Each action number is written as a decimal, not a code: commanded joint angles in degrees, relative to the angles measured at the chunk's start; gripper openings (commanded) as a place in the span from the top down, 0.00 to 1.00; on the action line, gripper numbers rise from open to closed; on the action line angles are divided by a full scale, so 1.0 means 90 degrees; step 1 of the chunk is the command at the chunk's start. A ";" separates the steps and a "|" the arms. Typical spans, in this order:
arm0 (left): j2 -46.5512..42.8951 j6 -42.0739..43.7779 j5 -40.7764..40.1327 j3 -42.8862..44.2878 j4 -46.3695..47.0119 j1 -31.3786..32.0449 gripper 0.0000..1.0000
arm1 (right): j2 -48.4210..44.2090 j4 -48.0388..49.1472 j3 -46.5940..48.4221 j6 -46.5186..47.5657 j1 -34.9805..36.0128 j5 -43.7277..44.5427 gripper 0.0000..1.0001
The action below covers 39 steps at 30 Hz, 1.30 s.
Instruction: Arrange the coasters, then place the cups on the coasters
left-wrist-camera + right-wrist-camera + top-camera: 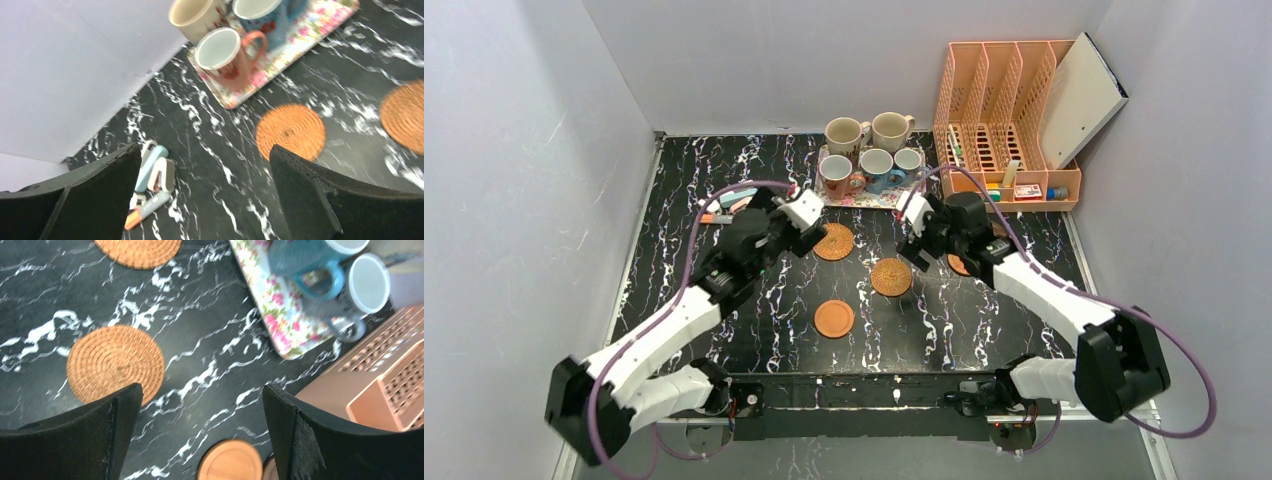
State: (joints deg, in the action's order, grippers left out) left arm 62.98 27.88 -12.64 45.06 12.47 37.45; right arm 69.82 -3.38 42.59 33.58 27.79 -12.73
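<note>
Two woven coasters (834,241) (891,277) and a smooth orange one (834,318) lie on the black marble table. Another smooth coaster (230,460) lies just below my right gripper (201,387), which hovers open and holds nothing. Several cups stand on the floral tray (894,195): two cream (844,133), a white one with a reddish handle (220,50), a blue one (300,260) and a small whitish one (367,282). My left gripper (204,150) is open over bare table, left of a woven coaster (290,131), nothing between its fingers.
A peach desk organizer (1009,120) with a white folder stands at the back right, close to my right gripper. Markers and small pastel items (150,175) lie at the back left near my left gripper. Grey walls close in the table on both sides.
</note>
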 commanded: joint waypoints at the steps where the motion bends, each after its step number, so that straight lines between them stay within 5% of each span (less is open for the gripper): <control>1: -0.1058 0.0024 0.1844 -0.0941 -0.1746 -0.0156 0.02 | 0.0578 0.0184 0.0977 0.0233 0.0240 0.0236 0.02; 11: -0.1330 0.0078 0.3327 -0.1125 -0.2501 -0.0167 0.02 | 0.1158 0.0879 0.0241 0.0229 0.0601 0.0739 0.02; 27: -0.1600 0.0173 0.3510 -0.1375 -0.2582 -0.0167 0.02 | 0.2235 0.0980 0.0239 0.0540 0.1043 0.1378 0.02; 39: -0.1672 0.0179 0.3396 -0.1452 -0.2498 -0.0170 0.02 | 0.2918 0.1389 0.0269 0.0802 0.1044 0.2942 0.02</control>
State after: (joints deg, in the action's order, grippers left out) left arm 48.97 28.97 17.61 32.27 -9.45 36.10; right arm 92.77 9.47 45.41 39.03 37.32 5.80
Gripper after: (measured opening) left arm 0.980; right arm 0.983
